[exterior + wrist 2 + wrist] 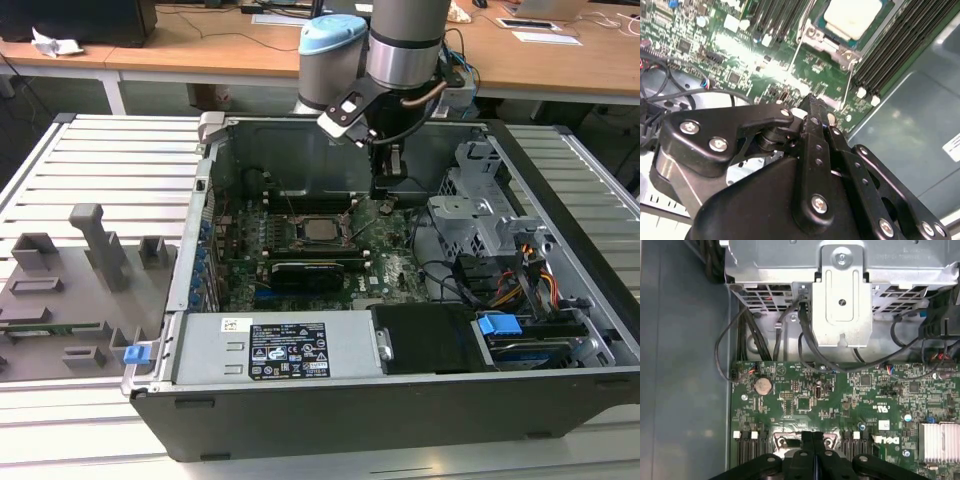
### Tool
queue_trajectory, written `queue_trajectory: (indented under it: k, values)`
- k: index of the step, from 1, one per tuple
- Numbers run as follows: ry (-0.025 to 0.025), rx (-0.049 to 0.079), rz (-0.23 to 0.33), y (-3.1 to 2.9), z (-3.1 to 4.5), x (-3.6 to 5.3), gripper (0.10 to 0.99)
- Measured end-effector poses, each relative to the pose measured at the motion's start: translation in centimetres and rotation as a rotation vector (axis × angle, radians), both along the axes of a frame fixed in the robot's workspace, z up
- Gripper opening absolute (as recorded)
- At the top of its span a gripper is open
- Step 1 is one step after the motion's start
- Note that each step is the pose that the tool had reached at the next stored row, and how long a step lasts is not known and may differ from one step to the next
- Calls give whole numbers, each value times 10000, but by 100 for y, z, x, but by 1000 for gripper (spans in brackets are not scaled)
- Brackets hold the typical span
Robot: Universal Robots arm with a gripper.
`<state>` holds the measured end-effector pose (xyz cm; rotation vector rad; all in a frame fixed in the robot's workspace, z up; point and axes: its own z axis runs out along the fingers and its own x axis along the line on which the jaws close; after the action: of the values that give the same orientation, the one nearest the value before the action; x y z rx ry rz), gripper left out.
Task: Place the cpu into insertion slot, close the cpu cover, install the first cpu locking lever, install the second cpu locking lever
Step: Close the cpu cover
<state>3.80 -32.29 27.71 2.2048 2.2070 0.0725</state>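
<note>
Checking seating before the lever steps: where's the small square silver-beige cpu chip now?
In the exterior view the pale silver-beige square cpu sits in the silver-rimmed insertion slot, next to the long black graphics card and to the exterior view's left of the gripper.

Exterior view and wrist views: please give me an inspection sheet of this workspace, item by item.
Surface: slatted metal table carrying an open computer case.
Job's things: cpu lies in the insertion slot.
Clutter: grey holders on the table, at the exterior view's left of the case.
Grippers: gripper shut, nothing seen held, low over the motherboard near the cpu.
Cables: black cables under the metal cage; coloured cables inside the case.
Surroundings: wooden desks behind.
</note>
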Motion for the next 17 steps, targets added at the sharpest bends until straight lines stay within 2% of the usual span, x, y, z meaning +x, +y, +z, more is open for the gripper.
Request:
queue_trajectory:
  k: [11, 17]
  values:
    - [2, -22, 239, 32, -101, 126, 106]
    - [3, -29, 230, 44, -193, 138, 106]
